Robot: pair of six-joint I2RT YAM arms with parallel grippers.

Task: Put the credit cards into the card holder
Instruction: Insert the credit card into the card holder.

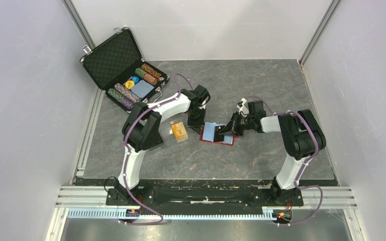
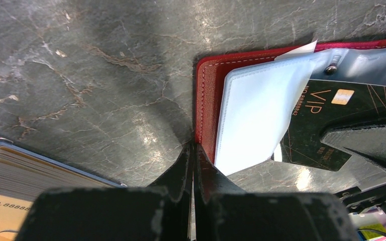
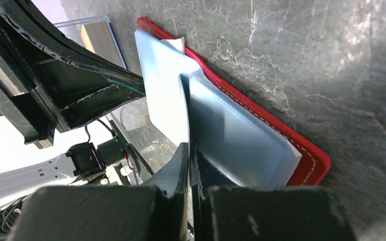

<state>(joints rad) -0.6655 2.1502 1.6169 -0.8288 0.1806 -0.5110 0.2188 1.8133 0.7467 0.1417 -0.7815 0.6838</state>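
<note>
Both arms reach inward, left claw point(image 1: 197, 121) and right claw point(image 1: 226, 132) pinched closed, tips down.

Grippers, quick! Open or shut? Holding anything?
Left gripper: shut, tips at the card holder's red edge; whether it pinches it, cannot tell.
Right gripper: shut on a black credit card.

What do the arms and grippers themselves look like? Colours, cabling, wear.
The left arm and right arm: white links, black joint housings, a purple cable looped along each. The left gripper and right gripper: black tapered fingers, edges scuffed pale.
</note>
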